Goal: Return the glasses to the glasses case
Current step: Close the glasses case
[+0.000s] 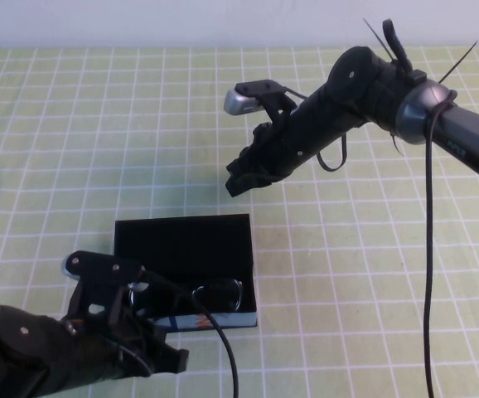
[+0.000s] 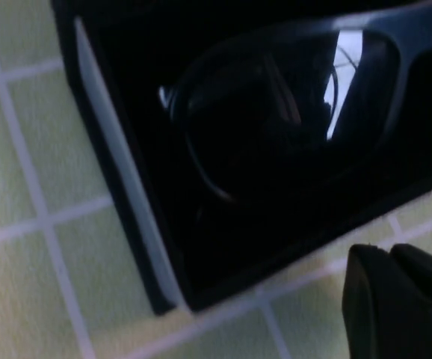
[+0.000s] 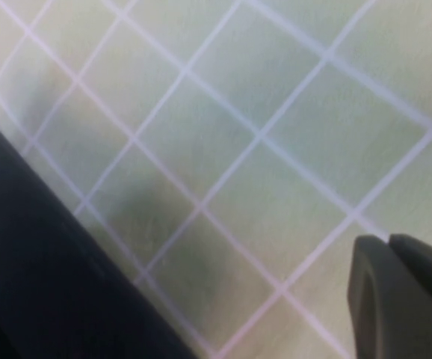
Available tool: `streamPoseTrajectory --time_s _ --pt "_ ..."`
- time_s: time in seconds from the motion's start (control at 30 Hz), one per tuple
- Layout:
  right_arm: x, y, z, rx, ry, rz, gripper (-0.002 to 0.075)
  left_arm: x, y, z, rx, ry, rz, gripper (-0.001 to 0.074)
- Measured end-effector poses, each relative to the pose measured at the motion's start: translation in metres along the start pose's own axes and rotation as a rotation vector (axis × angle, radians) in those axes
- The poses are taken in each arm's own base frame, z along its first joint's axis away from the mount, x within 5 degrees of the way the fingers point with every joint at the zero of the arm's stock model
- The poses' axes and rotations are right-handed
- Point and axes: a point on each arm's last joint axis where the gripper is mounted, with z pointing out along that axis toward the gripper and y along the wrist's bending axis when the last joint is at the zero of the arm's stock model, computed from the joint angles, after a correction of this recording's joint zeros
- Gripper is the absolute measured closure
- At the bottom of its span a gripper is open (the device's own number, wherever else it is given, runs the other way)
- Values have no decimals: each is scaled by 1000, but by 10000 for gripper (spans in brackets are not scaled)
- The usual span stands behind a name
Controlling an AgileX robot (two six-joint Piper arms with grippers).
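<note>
The glasses case (image 1: 181, 240) lies open and flat at the table's front centre, black inside with a blue and white front edge. The black glasses (image 1: 216, 294) lie inside it near that front edge. In the left wrist view the glasses (image 2: 291, 112) lie within the case wall (image 2: 126, 187). My left gripper (image 1: 173, 358) is shut and empty, low on the table just in front of the case's front left corner (image 2: 392, 258). My right gripper (image 1: 238, 184) is shut and empty, held above the table just beyond the case's far edge (image 3: 389, 248).
The table is covered by a green cloth with a white grid (image 1: 74, 124). A black cable (image 1: 427, 249) hangs from the right arm over the right side. A black edge of the case (image 3: 36, 284) shows in the right wrist view.
</note>
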Motion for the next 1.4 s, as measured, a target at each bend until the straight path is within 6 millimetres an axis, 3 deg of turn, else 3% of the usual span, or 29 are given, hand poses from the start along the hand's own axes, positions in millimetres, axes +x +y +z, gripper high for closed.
streamPoseTrajectory --time_s 0.27,0.73,1.17,1.4 --pt "12 6 6 -126 100 -55 741 -5 2 3 -33 -18 7 736" --pt "9 21 5 -267 71 -34 742 -5 4 6 -57 -21 11 736" --pt "19 79 38 -312 178 -97 741 -6 5 5 -65 -26 10 736" --pt "23 102 35 -298 215 -118 742 -8 -3 -6 8 -43 76 736"
